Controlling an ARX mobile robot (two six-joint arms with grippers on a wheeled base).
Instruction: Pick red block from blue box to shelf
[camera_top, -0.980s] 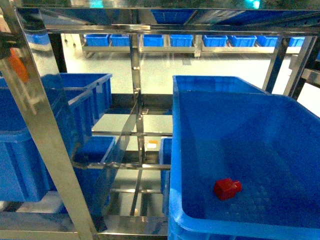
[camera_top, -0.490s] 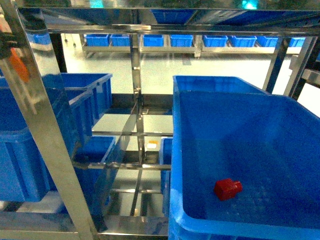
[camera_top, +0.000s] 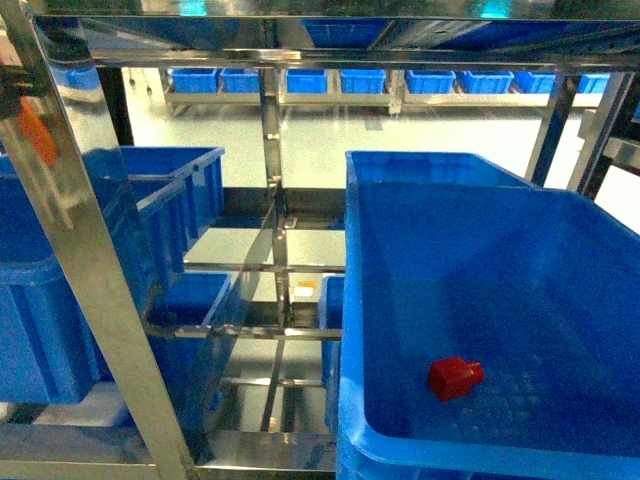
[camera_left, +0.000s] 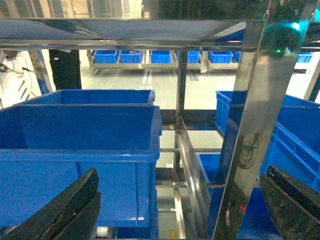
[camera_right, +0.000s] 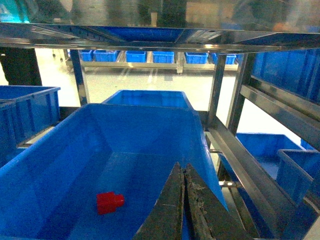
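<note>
Nothing has moved in the last second: the red block lies untouched in the blue box, ahead-left of the pressed-together right claw. The left claw hangs spread, so picking hasn't begun.

Stainless-steel shelf of square uprights and crossbars. Large blue box sits at its right side; dark blue crates sit at its left side.
</note>
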